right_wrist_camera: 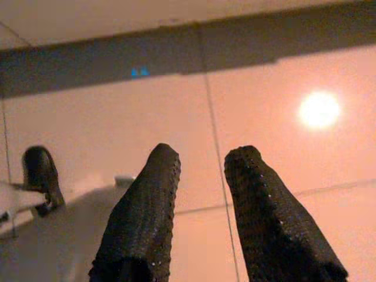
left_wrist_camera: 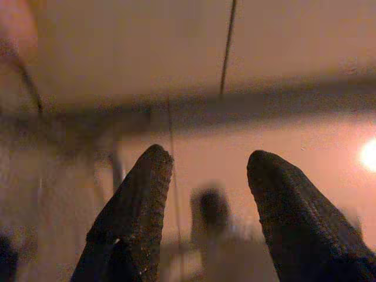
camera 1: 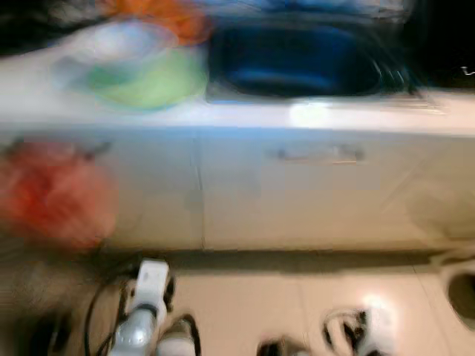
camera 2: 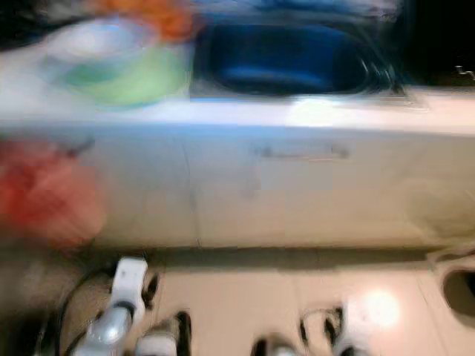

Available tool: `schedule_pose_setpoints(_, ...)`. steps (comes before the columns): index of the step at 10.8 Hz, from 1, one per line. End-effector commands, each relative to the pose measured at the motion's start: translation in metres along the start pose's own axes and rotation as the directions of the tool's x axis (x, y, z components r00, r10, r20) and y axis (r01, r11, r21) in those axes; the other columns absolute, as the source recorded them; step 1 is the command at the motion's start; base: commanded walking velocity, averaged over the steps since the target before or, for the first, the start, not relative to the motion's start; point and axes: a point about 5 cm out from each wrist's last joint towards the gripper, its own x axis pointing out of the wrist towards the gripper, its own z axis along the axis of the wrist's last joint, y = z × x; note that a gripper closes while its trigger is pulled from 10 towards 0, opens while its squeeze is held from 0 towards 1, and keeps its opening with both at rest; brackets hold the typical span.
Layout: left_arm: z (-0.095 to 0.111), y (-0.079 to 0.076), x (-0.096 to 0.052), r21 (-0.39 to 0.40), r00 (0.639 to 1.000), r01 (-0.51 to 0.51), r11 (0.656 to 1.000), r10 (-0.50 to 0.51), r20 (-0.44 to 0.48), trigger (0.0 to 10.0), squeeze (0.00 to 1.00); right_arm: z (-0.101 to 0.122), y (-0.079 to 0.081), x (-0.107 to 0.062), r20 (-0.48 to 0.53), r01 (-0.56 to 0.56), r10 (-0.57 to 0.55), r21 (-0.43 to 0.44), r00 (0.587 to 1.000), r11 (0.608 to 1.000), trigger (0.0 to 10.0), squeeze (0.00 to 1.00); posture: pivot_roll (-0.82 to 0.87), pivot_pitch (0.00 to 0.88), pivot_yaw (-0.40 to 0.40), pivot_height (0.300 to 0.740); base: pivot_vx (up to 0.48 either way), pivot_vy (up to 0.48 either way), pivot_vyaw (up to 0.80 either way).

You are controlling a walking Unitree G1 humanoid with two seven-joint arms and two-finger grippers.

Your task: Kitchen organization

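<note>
Blurrily, green plate beside dark sink — both grippers empty, parted.

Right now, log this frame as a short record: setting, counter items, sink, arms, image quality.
setting: kitchen counter with cabinet fronts below, tiled floor
counter items: green plate, something orange behind it
sink: dark basin beside the plate
arms: left end effector and right end effector open, low, pointing at the floor
image quality: head views blurred
</note>
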Motion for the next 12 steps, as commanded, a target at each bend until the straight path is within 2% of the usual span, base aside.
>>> schedule_pose_setpoints(1, -0.023, -0.003, -0.004, -0.002, 0.995, 0.006, 1.0, -0.006, -0.098, 10.0, 0.0, -0.014, -0.001, -0.003, -0.058, 0.006, -0.006, -0.01, 0.998, 1.0, 10.0, 0.0, 0.1, 0.205, -0.058, 0.74, 0.0, 0.0, 0.0)
schedule_pose_setpoints(3, -0.036, -0.002, -0.006, -0.046, 0.989, -0.01, 0.999, 0.003, -0.151, 10.0, 0.0, -0.014, 0.003, -0.002, -0.059, -0.009, 0.01, 0.002, 0.998, 1.0, 10.0, 0.0, 0.09, 0.212, -0.058, 0.74, 0.0, 0.0, 0.0)
schedule_pose_setpoints(5, -0.048, -0.003, -0.011, -0.039, 0.983, 0.007, 0.999, -0.014, -0.183, 10.0, 0.0, -0.016, 0.004, -0.002, -0.076, -0.018, 0.017, -0.004, 0.997, 1.0, 10.0, 0.0, 0.09, 0.214, -0.058, 0.74, 0.0, 0.0, 0.0)
schedule_pose_setpoints(12, -0.056, -0.006, -0.013, -0.064, 0.978, 0.001, 0.998, -0.015, -0.209, 10.0, 0.0, -0.016, 0.006, 0.0, -0.118, -0.049, 0.045, -0.031, 0.992, 0.998, 10.0, 0.0, 0.1, 0.21, -0.053, 0.74, 0.0, 0.0, 0.0)
